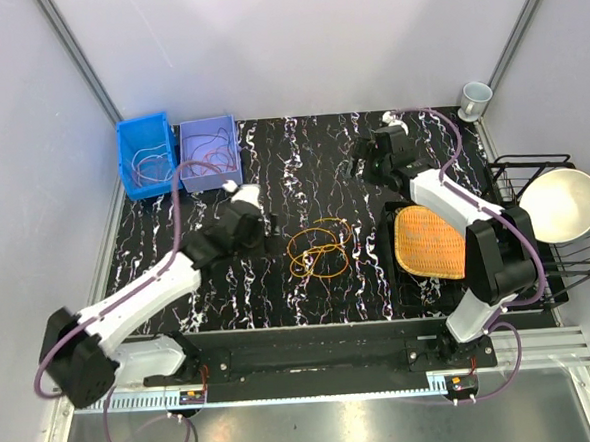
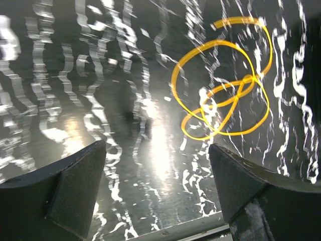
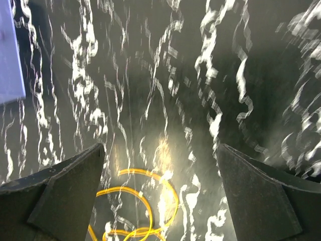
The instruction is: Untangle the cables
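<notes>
A tangle of orange and yellow cable loops (image 1: pixel 319 250) lies on the black marbled table, between the two arms. My left gripper (image 1: pixel 271 228) hovers just left of it, open and empty; in the left wrist view the loops (image 2: pixel 223 103) lie ahead and to the right of the fingers (image 2: pixel 75 186). My right gripper (image 1: pixel 360 162) is open and empty over the far middle of the table; in the right wrist view the loops (image 3: pixel 140 206) show low between the fingers (image 3: pixel 70 196). More thin cables lie in the blue bin (image 1: pixel 144 156) and the lavender bin (image 1: pixel 209 152).
An orange woven mat (image 1: pixel 428 241) lies on a black tray at the right. A wire rack (image 1: pixel 554 227) holds a white bowl (image 1: pixel 561 205) at the far right. A cup (image 1: pixel 474 98) stands at the back right corner.
</notes>
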`<action>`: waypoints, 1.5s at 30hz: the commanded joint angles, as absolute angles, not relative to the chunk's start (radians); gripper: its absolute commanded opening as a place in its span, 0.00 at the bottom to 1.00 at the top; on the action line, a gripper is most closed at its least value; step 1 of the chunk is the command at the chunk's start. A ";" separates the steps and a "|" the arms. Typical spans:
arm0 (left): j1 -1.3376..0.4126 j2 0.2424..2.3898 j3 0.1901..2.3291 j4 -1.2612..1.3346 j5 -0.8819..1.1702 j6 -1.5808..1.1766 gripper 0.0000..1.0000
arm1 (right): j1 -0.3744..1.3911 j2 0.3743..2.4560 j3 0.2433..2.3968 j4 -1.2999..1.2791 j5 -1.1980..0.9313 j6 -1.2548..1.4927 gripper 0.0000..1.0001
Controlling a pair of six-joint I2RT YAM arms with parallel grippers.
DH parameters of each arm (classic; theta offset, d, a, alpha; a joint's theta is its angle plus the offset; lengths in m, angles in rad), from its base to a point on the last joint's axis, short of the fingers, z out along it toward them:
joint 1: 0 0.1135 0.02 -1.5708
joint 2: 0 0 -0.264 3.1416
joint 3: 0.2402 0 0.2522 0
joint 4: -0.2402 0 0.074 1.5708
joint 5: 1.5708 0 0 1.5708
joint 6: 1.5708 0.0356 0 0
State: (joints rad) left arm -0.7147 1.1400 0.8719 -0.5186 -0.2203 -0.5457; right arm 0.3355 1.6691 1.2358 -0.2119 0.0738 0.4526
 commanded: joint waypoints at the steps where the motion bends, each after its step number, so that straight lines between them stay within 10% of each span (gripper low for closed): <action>1: -0.799 1.235 0.940 -0.377 -0.213 -0.512 0.86 | 0.357 1.632 1.206 -0.244 -0.041 0.534 0.98; 16: -0.931 1.658 1.149 -0.344 -0.282 -0.393 0.89 | 0.357 1.621 1.180 -0.219 -0.060 0.548 0.98; 45: -0.959 1.899 1.236 -0.331 -0.350 -0.348 0.57 | 0.356 1.695 1.209 -0.204 -0.132 0.574 0.97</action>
